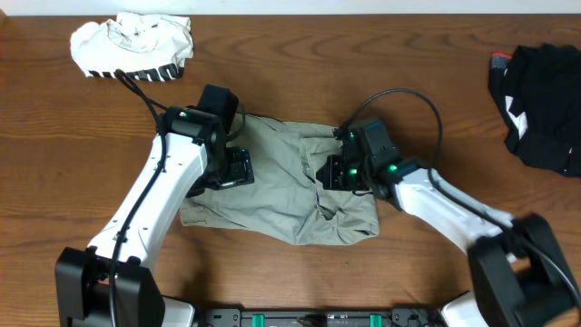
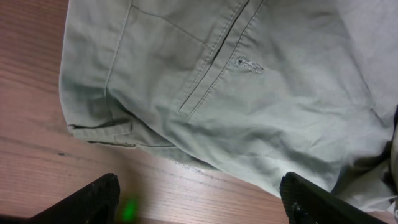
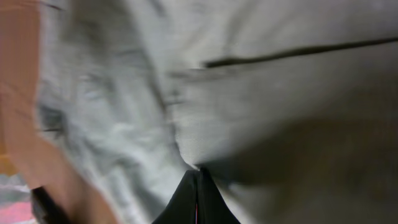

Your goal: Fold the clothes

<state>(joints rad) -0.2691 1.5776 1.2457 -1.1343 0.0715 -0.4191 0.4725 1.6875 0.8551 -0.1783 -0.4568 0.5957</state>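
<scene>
Khaki shorts (image 1: 281, 195), bench (image 1: 363, 54) centre; right end effector (image 1: 332, 173) pinching their 3 o'clock side; left end effector (image 1: 238, 170) spread over 9 o'clock. Advised: carry fold leftward slowly, edges aligned.

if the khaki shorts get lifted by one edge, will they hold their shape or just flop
Probably floppy: the shorts lie in soft wrinkles and bunch up at the shut right pincer. Likely light, since the cloth looks thin. The seamed pocket edge may be a bit stiffer.
</scene>
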